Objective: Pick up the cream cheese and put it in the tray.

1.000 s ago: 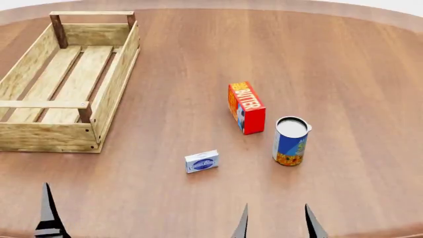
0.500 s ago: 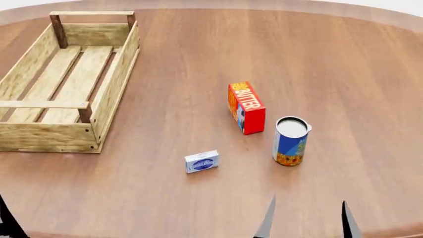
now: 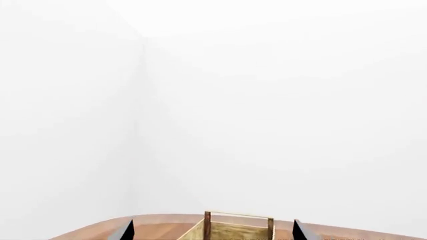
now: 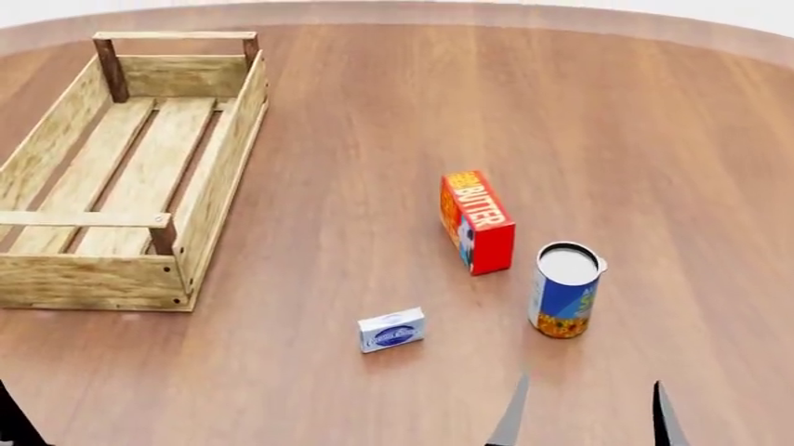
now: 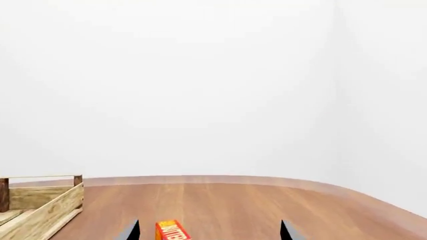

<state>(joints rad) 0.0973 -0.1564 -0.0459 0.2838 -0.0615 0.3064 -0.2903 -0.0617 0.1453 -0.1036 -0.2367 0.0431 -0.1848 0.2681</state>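
Clearly nothing is grasped yet: the cream cheese (image 4: pixel 392 331) lies flat on the table (image 4: pixel 372 139) in the lower middle of the head view, well apart from the tray (image 4: pixel 221 181), which fills the upper left. The right gripper (image 4: pixel 583 416) shows only as two dark fingertips at the bottom edge, right of centre, spread apart with nothing between them. The left gripper (image 3: pixel 212 231) also stands apart in its wrist view, empty, and barely shows at the head view's lower left corner.

The step in hand looks like the reach to the box. To do it well, I judge the right gripper should travel up and left in the frame until it sits over the box, then descend with jaws straddling its narrow sides (the box is low, so the fingertips must come nearly to the wood). The butter box (image 4: pixel 477 221) and the can (image 4: pixel 566 289) stand nearby to the upper right; keeping the approach low in the frame avoids them.
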